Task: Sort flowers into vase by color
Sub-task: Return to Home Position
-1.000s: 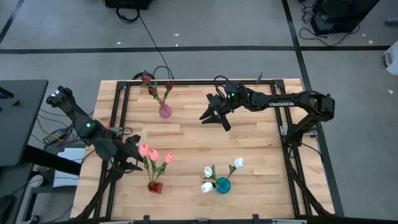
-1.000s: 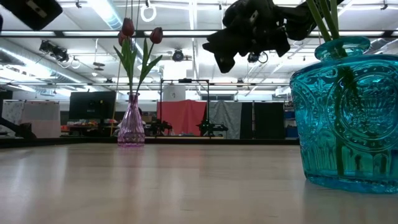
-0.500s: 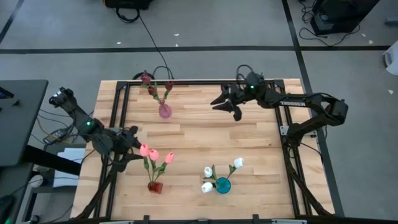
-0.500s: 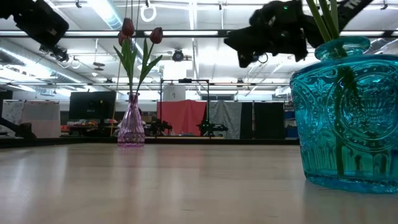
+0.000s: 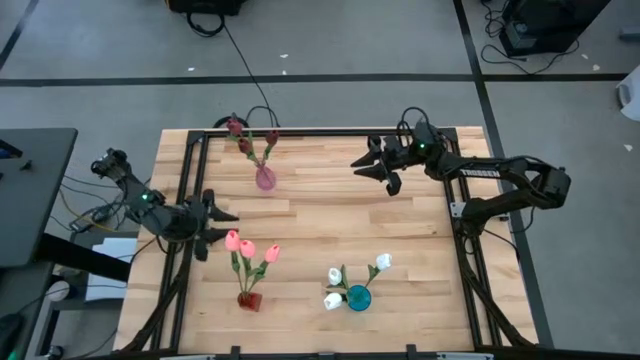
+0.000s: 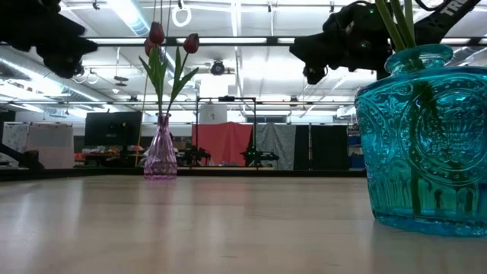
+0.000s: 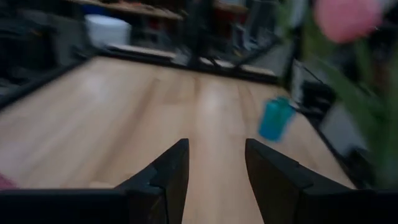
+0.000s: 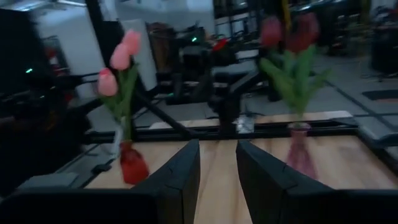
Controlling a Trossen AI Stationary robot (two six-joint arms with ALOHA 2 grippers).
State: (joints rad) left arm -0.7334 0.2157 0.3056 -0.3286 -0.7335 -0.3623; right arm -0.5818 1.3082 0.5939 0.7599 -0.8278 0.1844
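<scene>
Flowers (image 5: 383,262) stand in vases (image 5: 265,179), we see, pink ones (image 5: 247,249) in the red vase (image 5: 249,300), left end effector (image 5: 217,229) spread near it, right end effector (image 5: 376,176) spread well apart from it.

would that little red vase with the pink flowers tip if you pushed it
Probably tippy: the red vase looks small under tall pink flowers leaning outward. Likely light, so a nudge might slide it along the smooth table.

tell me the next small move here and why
Probably draw both arms back to rest: the pink flowers stand in the red vase, white flowers in the blue vase, maroon flowers in the purple vase, and the left pincer and right pincer are open, empty.
</scene>
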